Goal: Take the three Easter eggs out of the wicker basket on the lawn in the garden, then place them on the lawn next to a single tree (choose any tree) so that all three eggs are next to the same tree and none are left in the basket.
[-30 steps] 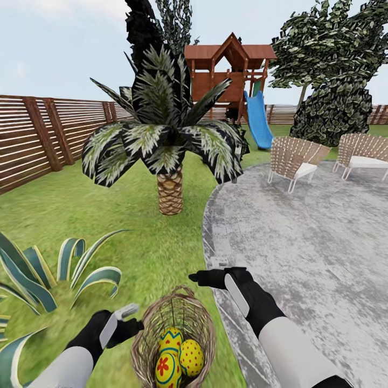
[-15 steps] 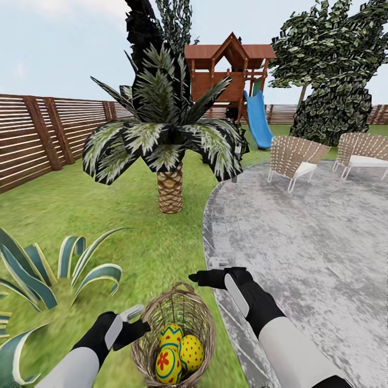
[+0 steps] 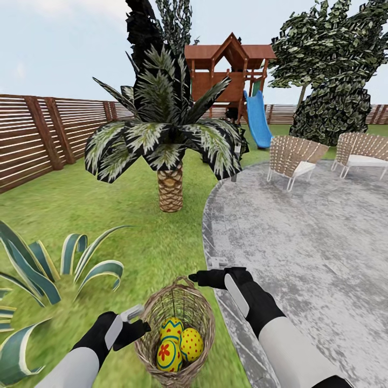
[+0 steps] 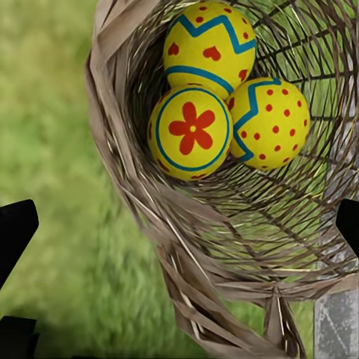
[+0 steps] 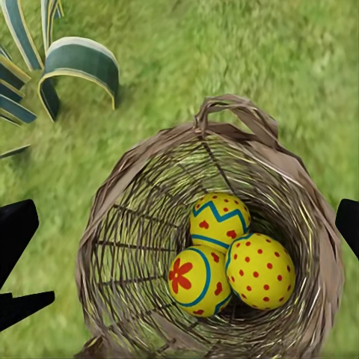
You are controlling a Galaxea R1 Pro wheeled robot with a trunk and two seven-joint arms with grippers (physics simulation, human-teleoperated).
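Observation:
The wicker basket [image 3: 178, 304] stands on the lawn [image 3: 108, 215] just in front of me, with three Easter eggs [image 3: 177, 343] inside: yellow with blue zigzags, red dots and a red flower. My left gripper [image 3: 138, 319] sits open at the basket's left rim. My right gripper [image 3: 205, 272] hovers open above its far right rim. The left wrist view looks down at the eggs [image 4: 217, 97] between spread fingers [image 4: 15, 232]. In the right wrist view the eggs [image 5: 228, 258] lie deep in the basket [image 5: 127, 224]. A grey-trunked tree [image 3: 323, 48] stands far back right.
A small palm [image 3: 170, 188] grows on the grass ahead. A striped agave [image 3: 48, 269] spreads at the left. A grey paved patio [image 3: 302, 237] with wicker chairs [image 3: 293, 159] lies to the right. A wooden fence [image 3: 37, 134] and a playhouse with a slide [image 3: 256, 118] close the back.
The view has shifted a little, so the basket sits slightly higher in the picture. My left gripper has edged right toward the basket's rim. The right arm holds still.

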